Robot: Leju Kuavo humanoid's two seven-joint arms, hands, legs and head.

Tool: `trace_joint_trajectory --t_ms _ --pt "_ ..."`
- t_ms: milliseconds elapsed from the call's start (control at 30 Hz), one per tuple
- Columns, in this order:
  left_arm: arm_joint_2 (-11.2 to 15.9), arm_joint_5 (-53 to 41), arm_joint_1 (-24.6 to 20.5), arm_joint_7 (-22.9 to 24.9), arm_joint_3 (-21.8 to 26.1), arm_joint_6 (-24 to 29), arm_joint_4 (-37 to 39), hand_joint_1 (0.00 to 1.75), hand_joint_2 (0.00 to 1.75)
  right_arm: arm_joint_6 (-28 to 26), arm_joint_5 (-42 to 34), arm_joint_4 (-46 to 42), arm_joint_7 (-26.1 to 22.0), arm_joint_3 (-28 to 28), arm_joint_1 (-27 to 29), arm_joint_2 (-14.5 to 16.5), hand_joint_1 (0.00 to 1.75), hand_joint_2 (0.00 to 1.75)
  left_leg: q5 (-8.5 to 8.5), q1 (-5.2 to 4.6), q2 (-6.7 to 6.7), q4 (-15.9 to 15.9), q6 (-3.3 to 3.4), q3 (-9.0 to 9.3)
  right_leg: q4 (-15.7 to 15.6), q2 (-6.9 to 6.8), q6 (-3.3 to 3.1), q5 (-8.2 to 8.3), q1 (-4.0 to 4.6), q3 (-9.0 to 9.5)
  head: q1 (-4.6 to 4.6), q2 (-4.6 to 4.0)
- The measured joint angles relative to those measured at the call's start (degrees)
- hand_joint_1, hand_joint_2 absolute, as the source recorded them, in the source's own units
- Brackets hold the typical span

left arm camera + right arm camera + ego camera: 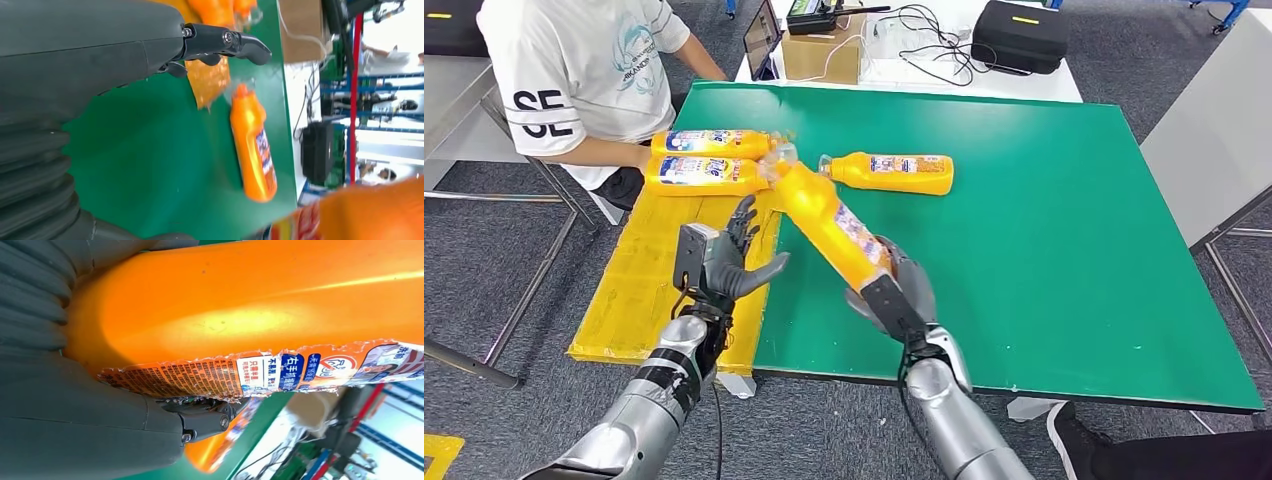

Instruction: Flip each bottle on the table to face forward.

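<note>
Your right hand (894, 290) grips an orange bottle (824, 215) by its base, tilted above the green table (1044, 250); your left hand (724, 262) hovers empty, fingers spread, at the table's left edge.

The green table (1064, 230) carries one orange bottle (890, 172) lying flat just beyond the right hand (902, 290). Two more bottles (707, 160) lie side by side beyond the left hand (719, 262), above the yellow board (639, 285).
</note>
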Motion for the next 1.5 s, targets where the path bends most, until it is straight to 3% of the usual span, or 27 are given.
trace_joint_trajectory --t_ms 233,433,867,1400,1433,1500 --pt "-0.35 0.87 -0.12 0.69 -1.09 -0.75 0.08 0.0 1.75 -0.13 -0.85 1.4 -0.26 0.7 -0.66 1.65 1.75 1.75 0.0 0.0 -0.01 0.0 0.0 -0.01 0.0 0.0 0.0 0.0 -0.01 0.0 0.01 0.0" --pt "-1.09 2.99 0.09 3.04 -3.44 -4.87 -0.62 0.0 1.75 -0.01 -1.28 2.67 -0.58 2.17 -2.19 2.76 1.75 1.75 0.0 -0.01 -0.01 0.0 0.0 -0.03 0.0 0.0 0.0 0.0 -0.01 0.0 0.01 0.0" --pt "-1.2 7.1 3.74 6.26 -11.21 -6.93 -11.33 0.0 1.75 0.92 0.4 8.69 -0.02 6.45 -6.12 3.27 1.75 1.75 0.0 0.0 -0.01 0.0 0.0 -0.04 0.0 0.0 0.0 0.0 -0.01 -0.02 0.01 0.0" --pt "0.74 9.49 7.98 7.45 -12.28 -8.63 -19.28 0.0 1.75 2.15 6.18 12.18 2.13 7.29 -6.13 2.39 1.75 1.75 0.0 0.0 0.0 0.0 0.0 -0.04 0.0 0.0 0.0 0.0 0.0 -0.03 0.01 0.01" --pt "0.79 9.49 7.99 7.47 -12.28 -8.63 -19.31 0.03 1.75 2.16 6.2 12.39 2.16 7.37 -6.17 2.44 1.75 1.75 0.01 0.0 -0.01 0.0 0.0 -0.04 0.0 0.0 0.0 0.0 0.0 -0.03 0.01 0.0" --pt "0.86 9.49 8.0 7.49 -12.28 -8.64 -19.36 0.9 1.75 2.16 6.22 12.74 2.18 7.44 -6.23 2.49 1.75 1.75 0.01 0.0 -0.01 0.0 0.0 -0.04 0.0 0.0 0.0 0.0 -0.01 -0.03 0.01 0.01"
